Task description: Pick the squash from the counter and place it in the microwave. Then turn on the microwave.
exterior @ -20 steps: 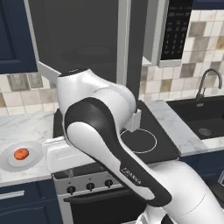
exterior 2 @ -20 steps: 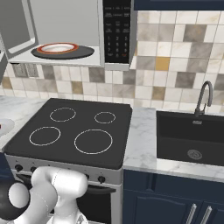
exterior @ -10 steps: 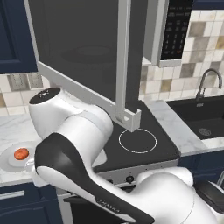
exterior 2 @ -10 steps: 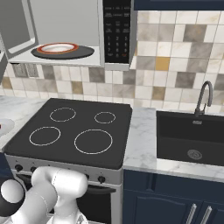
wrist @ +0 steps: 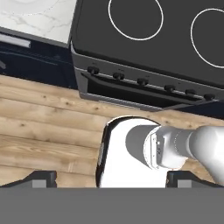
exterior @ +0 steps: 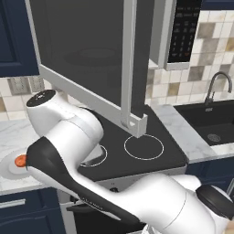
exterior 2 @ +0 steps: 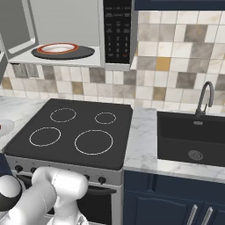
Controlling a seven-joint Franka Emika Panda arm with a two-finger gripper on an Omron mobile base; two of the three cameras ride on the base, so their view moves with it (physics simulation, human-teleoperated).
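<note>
step: reach for squash (exterior: 20, 160), pick not yet done, by the look of it
squash: on white plate (exterior: 9, 170) on counter (exterior: 13, 137), far left edge of left base view, mid-height
microwave: door (exterior: 87, 59) swung wide open, upper part of frame; turntable with plate (exterior 2: 59, 48) inside, upper left of right base view
next move: swing hand down over squash, then close on it
claw (wrist: 109, 177): two dark tips (wrist: 41, 177) at bottom corners of hand view, spread wide, holding nothing, touching nothing
hand view: looks at wood floor and oven front (wrist: 144, 83), away from squash
</note>
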